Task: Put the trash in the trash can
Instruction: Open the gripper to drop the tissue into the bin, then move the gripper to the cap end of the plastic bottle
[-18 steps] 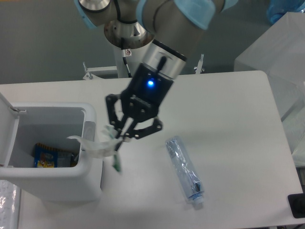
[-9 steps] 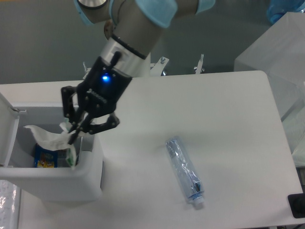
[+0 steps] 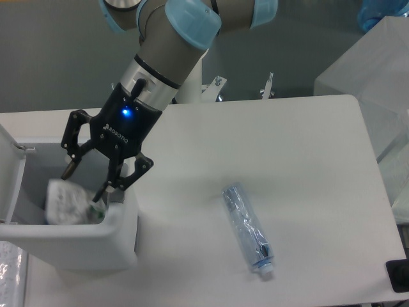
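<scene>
Pincer (image 3: 85, 183): fingers spread wide, holding nothing, above trash can (image 3: 70, 246) opening. Tissue (image 3: 66, 203): falling into can, just below pincer. Bottle (image 3: 248, 231): on desk (image 3: 294, 160), well right of pincer.

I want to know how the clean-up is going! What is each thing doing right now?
tool: open, above the bin, holding nothing
tissue: crumpled, falling into the bin
trash can: lid up, open
bottle: crushed, cap on, lying on the table, not picked up yet
</scene>
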You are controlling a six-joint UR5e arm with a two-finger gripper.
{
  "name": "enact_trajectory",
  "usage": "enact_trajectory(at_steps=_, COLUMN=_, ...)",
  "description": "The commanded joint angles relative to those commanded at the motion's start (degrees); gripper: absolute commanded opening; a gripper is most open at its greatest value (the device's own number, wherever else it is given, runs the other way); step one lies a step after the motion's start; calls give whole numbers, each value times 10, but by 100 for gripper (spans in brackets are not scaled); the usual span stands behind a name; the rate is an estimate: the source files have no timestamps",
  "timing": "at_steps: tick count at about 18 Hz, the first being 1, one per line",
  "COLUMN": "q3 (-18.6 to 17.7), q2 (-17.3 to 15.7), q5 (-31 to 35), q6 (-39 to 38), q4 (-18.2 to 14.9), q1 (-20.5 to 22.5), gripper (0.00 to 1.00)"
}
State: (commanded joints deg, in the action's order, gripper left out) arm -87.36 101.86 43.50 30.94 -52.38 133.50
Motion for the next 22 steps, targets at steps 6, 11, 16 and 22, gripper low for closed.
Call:
enact_trajectory(at_steps=6, q3=0, q2=16, q5=3, q6=-3, q4=2, q1=40, gripper=100)
enact_trajectory(at_steps=11, q3=9, q2=51, q5=12, q6=0, q4=4, q1=101, gripper=100)
enact_trajectory(at_steps=16, q3=39, q2=93, q5=109, q6=-1, q4=-7, q1=124, gripper=100)
enact_trajectory(at_steps=22, q3=123, q2=165, q5=218, q6=-2, q4=-101, q1=127, gripper=100)
